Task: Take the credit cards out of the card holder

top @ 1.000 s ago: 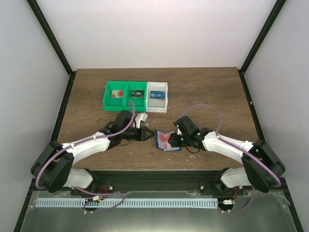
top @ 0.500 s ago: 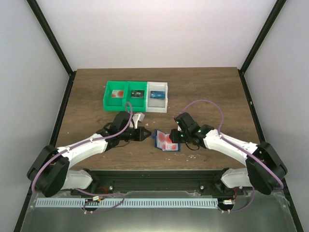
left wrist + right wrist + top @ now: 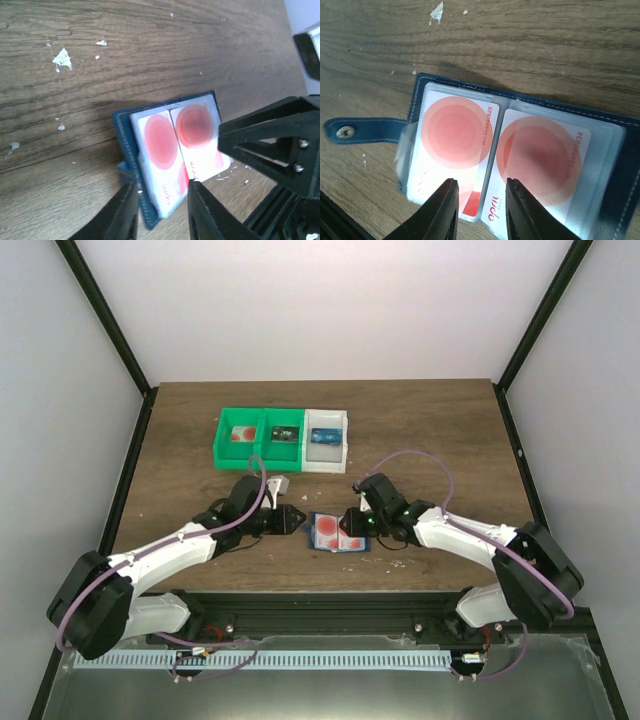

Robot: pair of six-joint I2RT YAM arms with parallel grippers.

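Note:
The dark navy card holder [image 3: 338, 532] lies open on the wood between both arms. Two credit cards, whitish with big red spots, sit side by side in its clear pockets [image 3: 455, 135] [image 3: 540, 155]. My left gripper [image 3: 297, 520] is at the holder's left end. In the left wrist view it [image 3: 161, 212] is open, its fingers on either side of the nearer card's [image 3: 160, 140] end. My right gripper [image 3: 479, 210] is open just above the cards' near edges, straddling the seam between them. The holder's snap strap [image 3: 360, 131] lies flat to the left.
A green two-compartment bin [image 3: 258, 438] and a white bin [image 3: 326, 440] stand in a row at the back, each with a card-like item inside. White flecks [image 3: 62, 58] dot the wood. The right gripper's black body [image 3: 270, 150] is close beside the holder.
The holder, propped half-folded a second ago, now lies flat and open. My left gripper has opened and drawn slightly left. My right gripper has moved left over the cards and narrowed a little.

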